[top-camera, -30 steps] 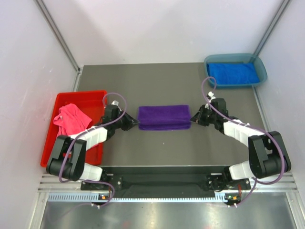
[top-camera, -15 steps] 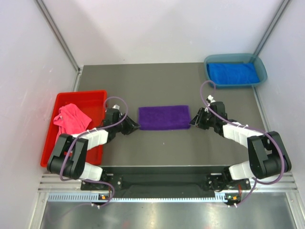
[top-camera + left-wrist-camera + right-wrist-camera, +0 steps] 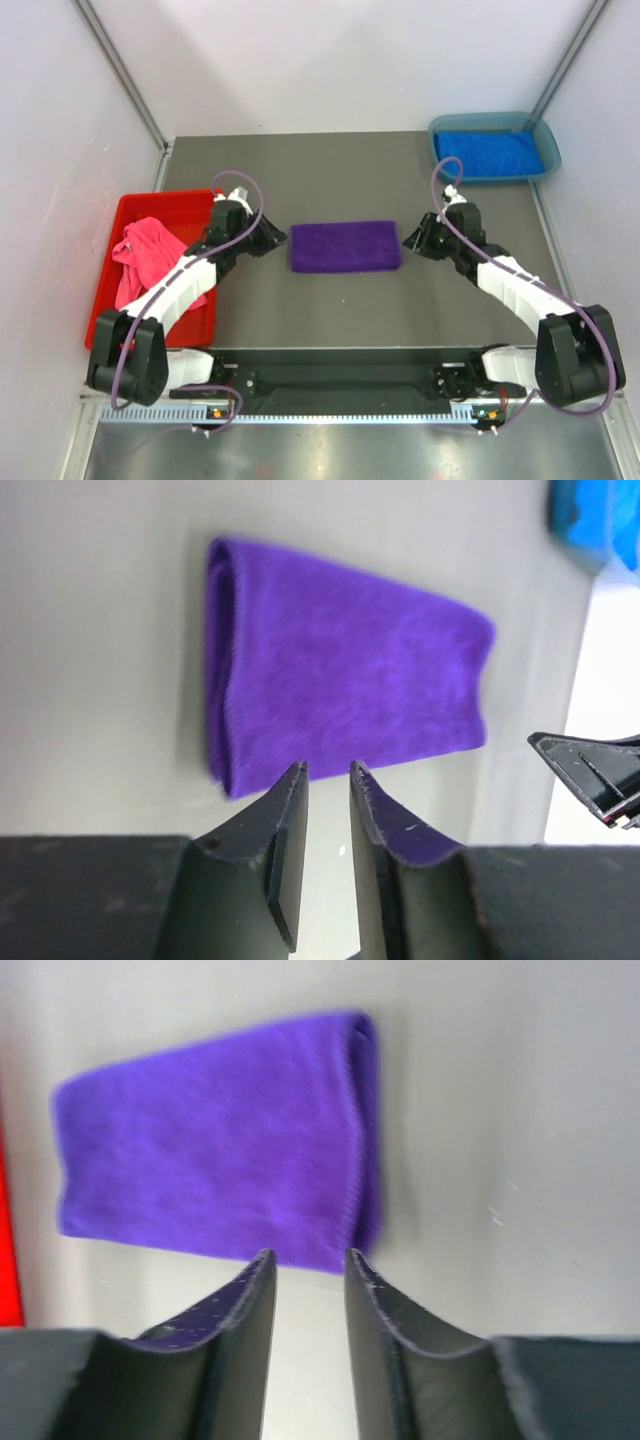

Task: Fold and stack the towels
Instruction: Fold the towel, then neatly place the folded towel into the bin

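A purple towel (image 3: 345,246) lies folded flat in the middle of the table, also seen as the purple towel (image 3: 345,675) and the purple towel (image 3: 215,1140) from the wrists. My left gripper (image 3: 281,238) stands just off its left end, open with nothing between its jaws (image 3: 328,772). My right gripper (image 3: 411,242) stands just off its right end, also open and empty (image 3: 308,1257). A royal blue towel (image 3: 489,155) lies in the teal tray. A pink towel (image 3: 148,258) is crumpled in the red bin.
The red bin (image 3: 190,205) sits at the table's left edge. The teal tray (image 3: 540,128) sits at the back right corner. White walls close in the table on three sides.
Both grippers have let go of the purple towel's ends, opened, and drawn slightly away from it. The towel now lies flat on the table.
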Robot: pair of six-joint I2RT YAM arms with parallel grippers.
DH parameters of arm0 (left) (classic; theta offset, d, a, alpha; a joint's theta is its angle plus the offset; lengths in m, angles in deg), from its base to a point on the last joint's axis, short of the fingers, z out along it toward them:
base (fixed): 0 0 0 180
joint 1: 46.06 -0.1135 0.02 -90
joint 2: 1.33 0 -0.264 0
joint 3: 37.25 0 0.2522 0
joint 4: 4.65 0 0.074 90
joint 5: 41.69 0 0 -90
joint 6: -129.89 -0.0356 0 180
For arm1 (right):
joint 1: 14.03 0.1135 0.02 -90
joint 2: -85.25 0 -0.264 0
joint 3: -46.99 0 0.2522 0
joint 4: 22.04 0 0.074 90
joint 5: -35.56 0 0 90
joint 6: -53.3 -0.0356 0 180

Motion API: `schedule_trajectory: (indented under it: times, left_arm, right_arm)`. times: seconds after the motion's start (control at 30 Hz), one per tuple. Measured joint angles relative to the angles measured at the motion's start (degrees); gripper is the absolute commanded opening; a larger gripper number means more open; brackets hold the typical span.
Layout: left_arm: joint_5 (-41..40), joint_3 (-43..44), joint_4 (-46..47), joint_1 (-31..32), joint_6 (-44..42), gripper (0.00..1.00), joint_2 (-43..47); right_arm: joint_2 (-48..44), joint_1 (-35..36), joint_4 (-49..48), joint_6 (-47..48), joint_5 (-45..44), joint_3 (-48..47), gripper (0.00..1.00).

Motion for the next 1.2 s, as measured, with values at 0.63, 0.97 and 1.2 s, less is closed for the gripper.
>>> schedule_trajectory:
  times: [0.63, 0.97, 1.2]
  left_arm:
    - [4.3, 0.1, 8.1, 2.0, 0.0, 0.09, -21.5]
    - [4.4, 0.2, 8.3, 2.0, -0.6, 0.16, -21.1]
    - [3.9, 5.8, 2.5, 2.0, -2.8, 0.20, -19.2]
  right_arm:
    - [16.2, 4.2, -9.5, -2.8, 1.9, 0.0, 0.27]
    - [14.1, 2.6, -7.7, -1.4, 1.6, -0.4, 0.38]
    - [11.6, 2.0, -1.9, 2.6, -2.1, -7.2, 0.55]
